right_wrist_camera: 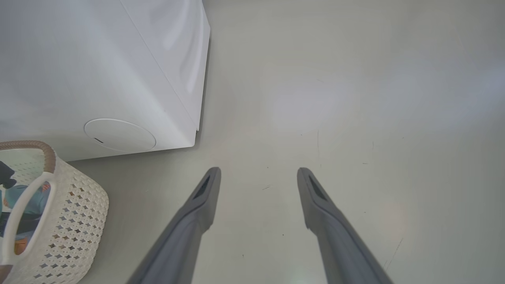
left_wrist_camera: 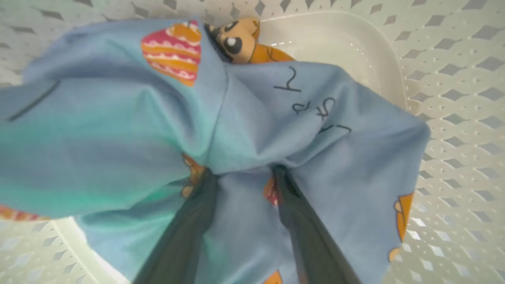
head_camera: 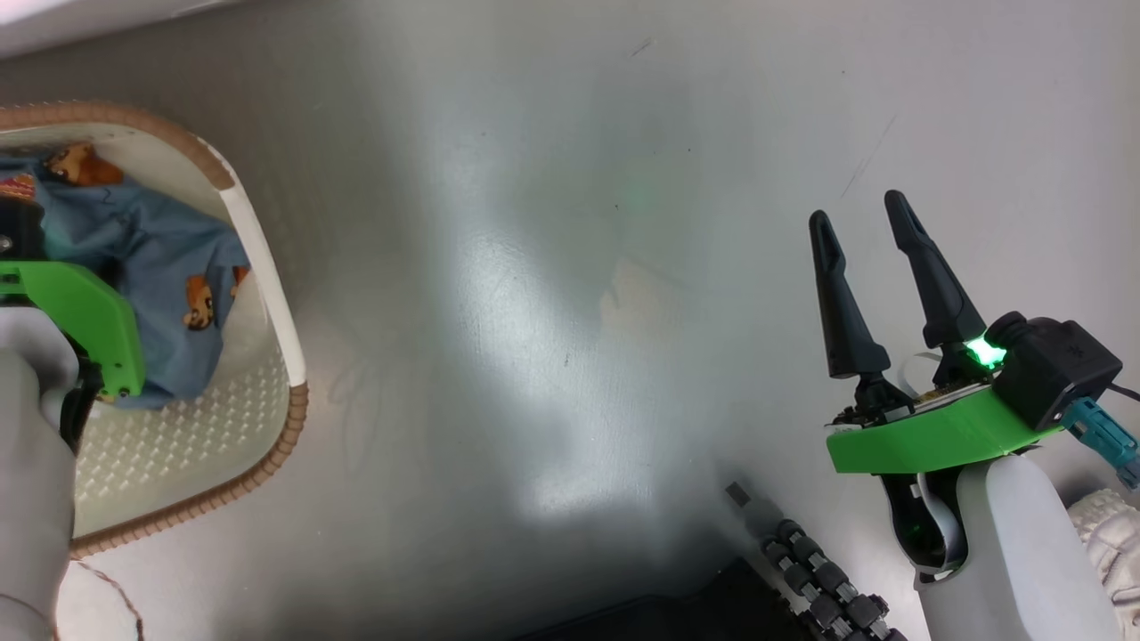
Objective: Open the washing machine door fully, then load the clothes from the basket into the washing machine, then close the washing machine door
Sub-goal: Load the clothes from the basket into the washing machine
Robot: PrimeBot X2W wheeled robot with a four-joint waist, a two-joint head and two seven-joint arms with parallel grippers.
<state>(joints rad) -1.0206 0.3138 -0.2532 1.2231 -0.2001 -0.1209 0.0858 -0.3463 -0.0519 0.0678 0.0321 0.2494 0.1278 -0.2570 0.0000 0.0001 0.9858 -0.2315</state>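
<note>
Left wrist view, left gripper (left_wrist_camera: 244, 170) amid clothes (left_wrist_camera: 118, 118), fold between its tips, grasp unclear

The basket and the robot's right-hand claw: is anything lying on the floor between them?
No. In the head view, the stretch of grey floor between the basket and the right gripper is bare.

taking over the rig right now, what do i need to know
Left gripper: open, fingers pushed into the blue clothes in the basket, a fold between them, not visibly clamped.
Right gripper: open, empty, above the floor.
Washing machine stands just beyond the basket.
Done: can't confirm the door is open, so check.
Left: lift the clothes, load them, close the door.
</note>
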